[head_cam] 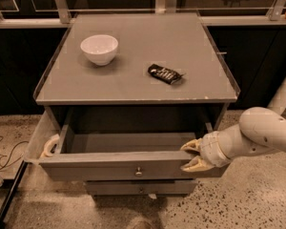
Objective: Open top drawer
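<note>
Apparently pincer (190, 155) astride top drawer (119, 165) rim.

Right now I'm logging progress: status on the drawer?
Gripper at top drawer front's right end, fingers spread. Drawer pulled well out. Nothing blocking.

arm: one white arm enters from right edge, forearm angled down and to the left | wrist: pale cuff, roughly level | gripper (192, 155): low at right of centre, pointing left | fingers (191, 146): two yellowish tips spread apart, one above the other, upper tip higher and slightly left
</note>
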Robot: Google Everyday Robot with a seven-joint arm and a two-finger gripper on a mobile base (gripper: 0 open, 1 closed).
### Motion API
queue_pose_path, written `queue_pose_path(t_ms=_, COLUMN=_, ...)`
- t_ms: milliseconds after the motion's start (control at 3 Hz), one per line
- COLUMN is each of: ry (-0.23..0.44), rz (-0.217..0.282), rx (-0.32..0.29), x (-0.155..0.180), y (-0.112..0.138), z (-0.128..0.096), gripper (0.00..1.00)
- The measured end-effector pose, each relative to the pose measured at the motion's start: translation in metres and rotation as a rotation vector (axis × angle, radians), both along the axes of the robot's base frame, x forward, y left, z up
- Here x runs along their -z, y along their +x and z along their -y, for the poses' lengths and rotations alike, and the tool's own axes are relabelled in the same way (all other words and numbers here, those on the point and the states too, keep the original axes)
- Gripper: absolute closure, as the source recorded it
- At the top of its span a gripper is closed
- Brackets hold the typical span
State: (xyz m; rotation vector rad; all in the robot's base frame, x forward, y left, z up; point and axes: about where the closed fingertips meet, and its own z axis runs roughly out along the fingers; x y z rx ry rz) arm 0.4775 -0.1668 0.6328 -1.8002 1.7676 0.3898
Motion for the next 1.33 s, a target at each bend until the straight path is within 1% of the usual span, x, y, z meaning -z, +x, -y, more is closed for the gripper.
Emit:
queue_pose_path(t_ms=333, ry=0.008, rz=-0.001, rx=0.010, x=0.0014, y=-0.0093, z=0.0009, gripper=1.00)
queue_pose_path(t_ms=667, ry=0.008, rz=-0.001, rx=0.010, x=0.0014, y=-0.0093, z=0.0009, gripper=0.81)
queue_pose_path(t_ms=1333, ry=0.004, rz=0.002, rx=0.005, x=0.0005, y=-0.0136, z=0.0006, gripper=0.34)
